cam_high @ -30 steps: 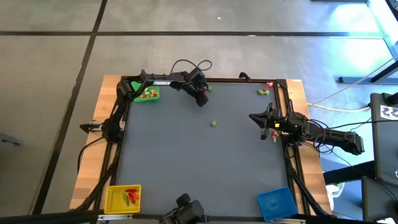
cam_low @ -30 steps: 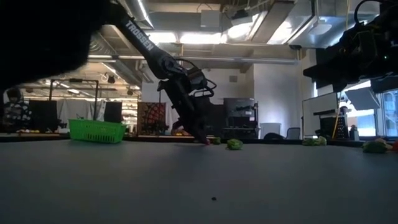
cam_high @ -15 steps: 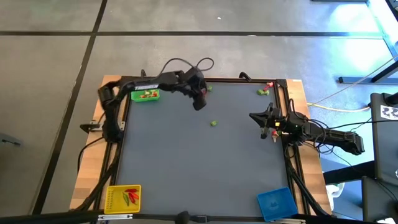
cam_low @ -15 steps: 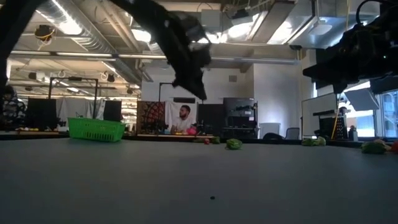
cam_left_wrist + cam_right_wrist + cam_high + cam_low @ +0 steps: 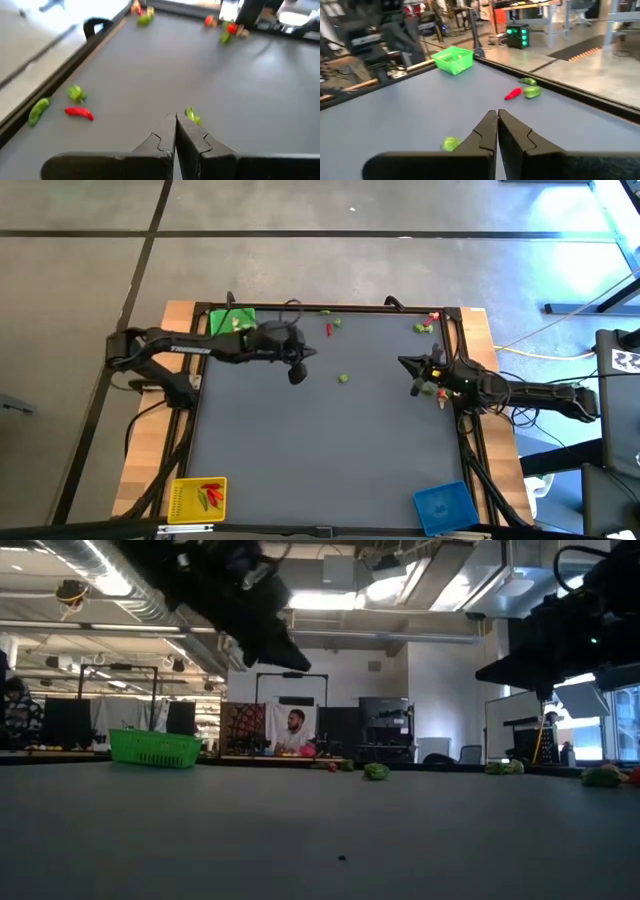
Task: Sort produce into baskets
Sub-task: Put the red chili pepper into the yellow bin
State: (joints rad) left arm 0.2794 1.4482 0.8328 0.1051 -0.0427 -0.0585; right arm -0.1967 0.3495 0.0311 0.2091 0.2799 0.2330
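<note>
Now | left gripper (image 5: 296, 374) pressed together, empty, above mat beside green piece (image 5: 344, 378) | right gripper (image 5: 413, 368) pressed together at right edge | green basket (image 5: 232, 321) far-left corner

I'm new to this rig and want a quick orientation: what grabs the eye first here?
The left gripper hangs over the table's far middle, jaws shut and empty, while the right gripper waits near the right edge, jaws shut. A green piece lies loose between them. Three baskets mark corners: the green basket far left, the yellow basket near left holding produce, and the blue basket near right.
</note>
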